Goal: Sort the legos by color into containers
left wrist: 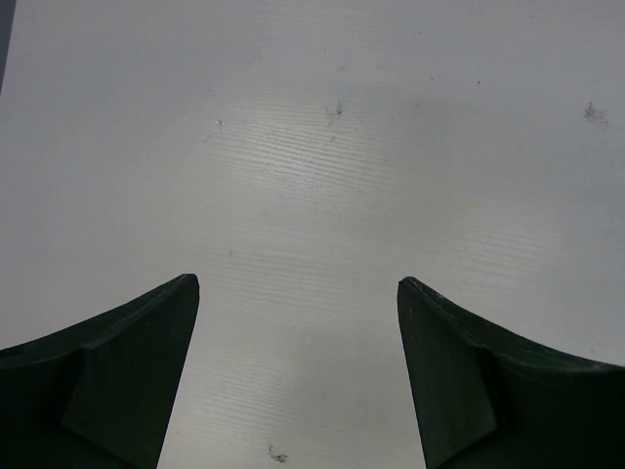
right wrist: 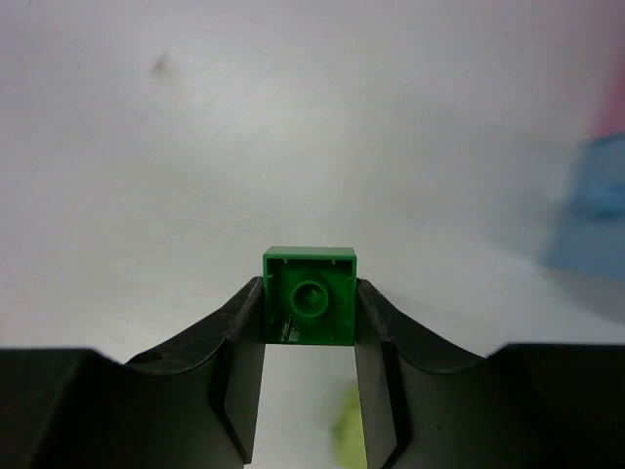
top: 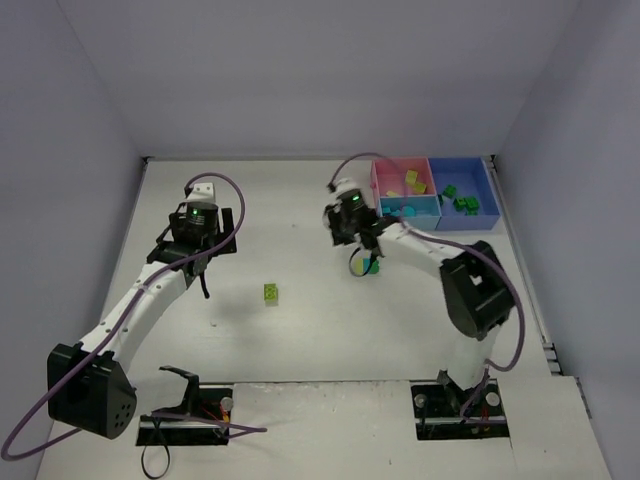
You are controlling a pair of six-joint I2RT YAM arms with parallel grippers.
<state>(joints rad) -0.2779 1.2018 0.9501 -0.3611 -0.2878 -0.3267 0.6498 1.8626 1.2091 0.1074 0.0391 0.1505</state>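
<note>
In the right wrist view my right gripper (right wrist: 310, 298) is shut on a small green lego (right wrist: 310, 293), which sits between the fingertips with its hollow underside facing the camera. A blurred yellow-green lego (right wrist: 347, 430) lies on the table below it. From above, the right gripper (top: 365, 260) hangs just left of the containers, with a yellow-green piece (top: 357, 264) and a cyan piece (top: 373, 267) beside it. Another yellow-green lego (top: 271, 293) lies alone mid-table. My left gripper (left wrist: 298, 283) is open over bare table, left of that lego (top: 202, 278).
The joined containers stand at the back right: the pink one (top: 388, 172) holds yellow-green legos, the light blue one (top: 432, 212) cyan ones, the darker blue one (top: 478, 178) green ones. White walls enclose the table on three sides.
</note>
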